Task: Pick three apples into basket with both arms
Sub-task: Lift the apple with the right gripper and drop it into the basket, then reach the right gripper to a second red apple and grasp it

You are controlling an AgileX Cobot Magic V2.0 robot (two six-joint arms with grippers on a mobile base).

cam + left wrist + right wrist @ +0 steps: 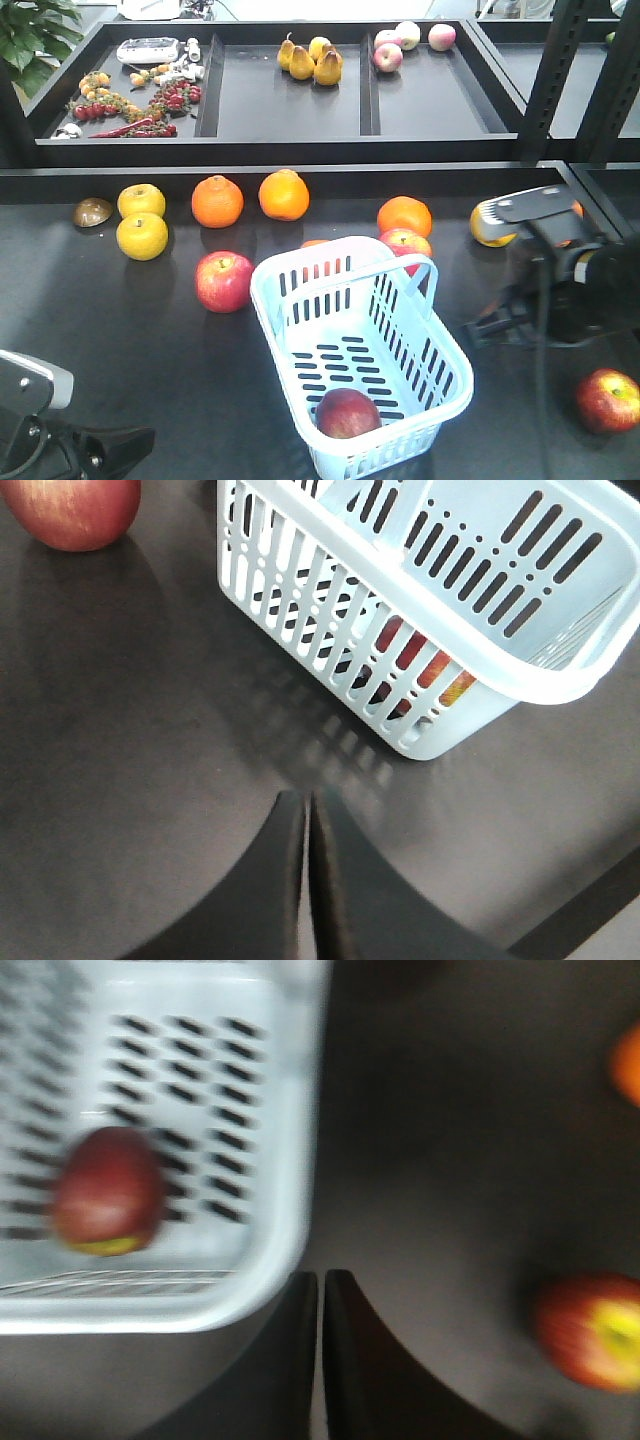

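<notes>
The light blue basket stands mid-table with one dark red apple lying in its near end. Another apple rests on the table left of the basket. A further apple sits just behind its far rim, and one more apple lies at the front right. My left gripper is shut with nothing in it, low over bare table near the basket's corner. My right gripper is shut and holds nothing, beside the basket's rim, with the front-right apple to its right.
Oranges and yellow citrus line the back of the dark table, with one orange behind the basket. A raised shelf holds pears, peaches and small produce. A black rack post rises at the right.
</notes>
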